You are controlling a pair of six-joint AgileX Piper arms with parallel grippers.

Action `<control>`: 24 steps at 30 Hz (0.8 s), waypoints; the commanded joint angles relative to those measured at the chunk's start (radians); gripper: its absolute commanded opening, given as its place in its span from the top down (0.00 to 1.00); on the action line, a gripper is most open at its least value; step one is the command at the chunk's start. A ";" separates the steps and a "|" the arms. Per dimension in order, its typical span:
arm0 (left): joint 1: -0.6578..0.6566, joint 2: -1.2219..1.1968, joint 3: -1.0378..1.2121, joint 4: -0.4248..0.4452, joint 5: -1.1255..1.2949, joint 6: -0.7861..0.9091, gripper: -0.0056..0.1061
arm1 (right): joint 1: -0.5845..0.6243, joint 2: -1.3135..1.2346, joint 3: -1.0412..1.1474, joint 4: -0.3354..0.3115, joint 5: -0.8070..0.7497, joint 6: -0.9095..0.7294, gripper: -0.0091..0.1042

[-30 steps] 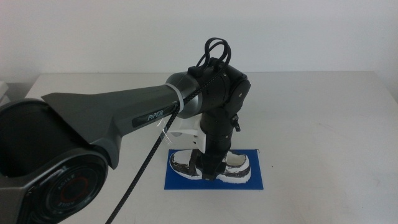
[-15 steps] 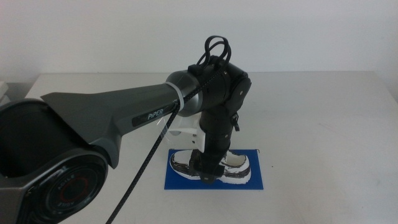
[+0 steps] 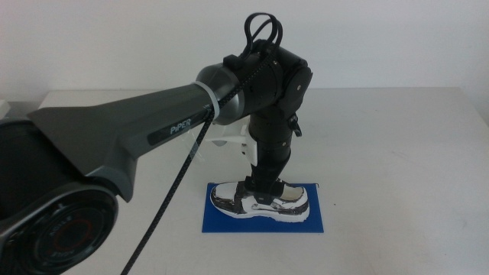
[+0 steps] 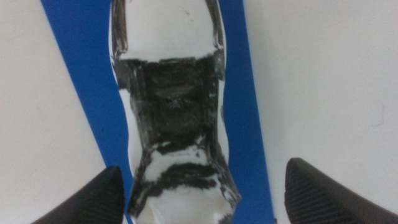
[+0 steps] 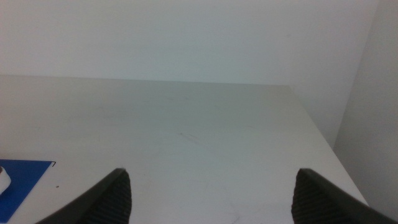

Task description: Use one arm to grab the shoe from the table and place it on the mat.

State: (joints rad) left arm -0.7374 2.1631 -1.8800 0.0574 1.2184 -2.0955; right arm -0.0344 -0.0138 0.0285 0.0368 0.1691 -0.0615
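- The table (image 3: 397,153) carries everything; its far right corner lies bare in the right wrist view.
- The arm (image 3: 130,141) reaches in from the left and hides part of the table's left side.
- The mat (image 3: 317,221) lies near the front edge.
- The shoe (image 3: 294,202) lies on the mat.
- The left gripper (image 4: 199,193) hangs above the shoe, jaws spread, touching nothing.
- The right gripper (image 5: 211,193) waits raised, jaws spread.

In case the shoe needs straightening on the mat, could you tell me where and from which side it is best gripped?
Probably across the narrow midfoot, coming straight down from above. The shoe stands upright on its sole on the mat, its sides close enough together there to fit between open jaws. The left gripper hangs open over it, a jaw on each side; the right gripper waits apart.
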 commanded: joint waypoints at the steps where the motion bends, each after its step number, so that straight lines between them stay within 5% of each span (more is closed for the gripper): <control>1: 0.001 -0.086 -0.030 0.010 0.099 -0.023 0.18 | -0.005 -0.021 -0.010 -0.008 -0.079 -0.013 0.33; 13: 0.001 -0.241 0.016 0.034 0.099 -0.021 0.17 | -0.005 -0.021 -0.010 -0.008 -0.079 -0.013 0.33; 19: 0.001 -0.371 0.016 0.185 0.099 0.071 0.17 | -0.005 -0.021 -0.010 -0.008 -0.079 -0.013 0.33; 24: 0.001 -0.431 0.016 0.377 0.099 0.313 0.17 | -0.005 -0.021 -0.010 -0.008 -0.079 -0.013 0.33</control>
State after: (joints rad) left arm -0.7374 1.7975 -1.8410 0.3342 1.2439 -1.8725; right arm -0.0344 -0.0138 0.0285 0.0368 0.1691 -0.0615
